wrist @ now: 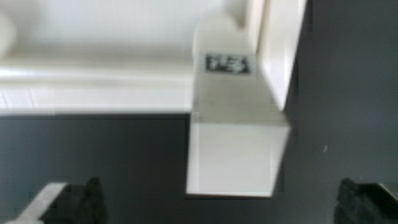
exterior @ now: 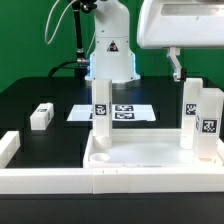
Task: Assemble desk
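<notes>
The gripper (wrist: 217, 204) hangs with its jaws most of the way open, and it has hold of nothing. In the wrist view its dark fingertips (wrist: 71, 202) stand on either side of a white leg (wrist: 240, 140), with a clear gap on both sides. That leg carries a small black-and-white tag (wrist: 226, 63) up near the desk panel (wrist: 89, 90).

In the exterior view the desk panel (exterior: 150, 152) lies rim up on the black surface (exterior: 40, 95), towards the front. A left leg (exterior: 101, 108) stands upright at the panel's far corner on the exterior view's left. A right rear leg (exterior: 190, 110) and a right front leg (exterior: 207, 128) stand upright at the opposite end, just beside each other. A loose leg (exterior: 40, 117) lies on the surface to the exterior view's left, well apart from the panel. The marker board (exterior: 125, 110) lies flat behind the panel, and a white border wall (exterior: 40, 182) runs along the front.
</notes>
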`<state>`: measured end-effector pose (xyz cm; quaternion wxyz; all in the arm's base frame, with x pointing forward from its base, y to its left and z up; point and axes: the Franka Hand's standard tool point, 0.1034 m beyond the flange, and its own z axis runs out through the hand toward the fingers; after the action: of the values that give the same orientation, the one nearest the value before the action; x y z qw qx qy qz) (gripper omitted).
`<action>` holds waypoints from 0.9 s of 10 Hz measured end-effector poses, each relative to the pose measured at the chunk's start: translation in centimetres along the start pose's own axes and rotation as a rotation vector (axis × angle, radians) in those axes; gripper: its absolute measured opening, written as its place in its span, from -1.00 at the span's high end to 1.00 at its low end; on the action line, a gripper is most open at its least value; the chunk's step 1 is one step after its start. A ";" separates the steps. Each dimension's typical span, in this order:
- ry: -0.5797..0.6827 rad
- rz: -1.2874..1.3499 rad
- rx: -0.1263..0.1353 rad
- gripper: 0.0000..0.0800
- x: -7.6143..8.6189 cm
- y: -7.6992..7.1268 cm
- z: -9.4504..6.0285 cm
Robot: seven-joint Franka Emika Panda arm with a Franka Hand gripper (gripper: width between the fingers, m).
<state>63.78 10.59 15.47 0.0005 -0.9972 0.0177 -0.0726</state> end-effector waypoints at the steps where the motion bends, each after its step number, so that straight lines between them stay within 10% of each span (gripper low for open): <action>1: -0.082 0.013 0.009 -0.62 0.6 0.3 -0.1; 9: -0.127 0.015 -0.002 -0.62 0.5 0.0 1.6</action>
<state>64.46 10.60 13.98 0.0009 -0.9996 0.0251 -0.0094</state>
